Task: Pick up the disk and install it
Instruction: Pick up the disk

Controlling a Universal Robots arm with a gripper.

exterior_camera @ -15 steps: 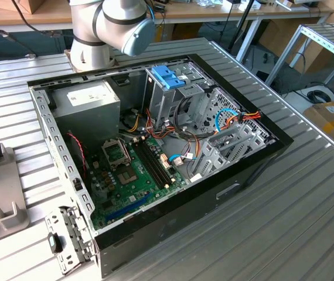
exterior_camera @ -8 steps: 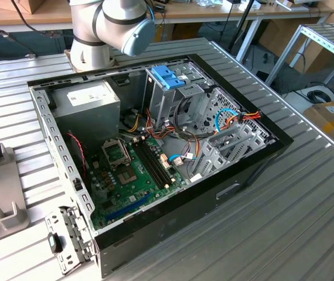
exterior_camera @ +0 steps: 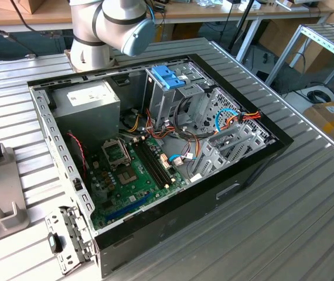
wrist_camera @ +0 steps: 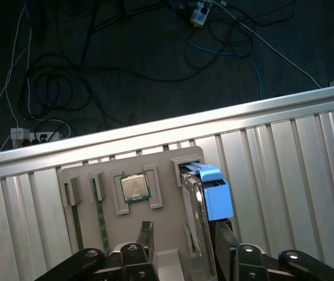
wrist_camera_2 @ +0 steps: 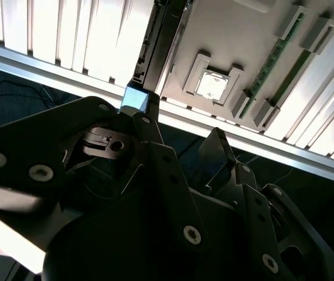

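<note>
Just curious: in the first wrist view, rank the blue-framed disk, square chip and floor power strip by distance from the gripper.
1. The disk, right at the gripper.
2. The chip, in the tray beside it.
3. The power strip, down on the floor.

Both wrist views close above tray

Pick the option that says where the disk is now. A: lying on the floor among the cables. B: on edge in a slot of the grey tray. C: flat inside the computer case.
B: in the first wrist view the disk stands on edge in a slot of the grey tray, beside the processor chip.
</note>
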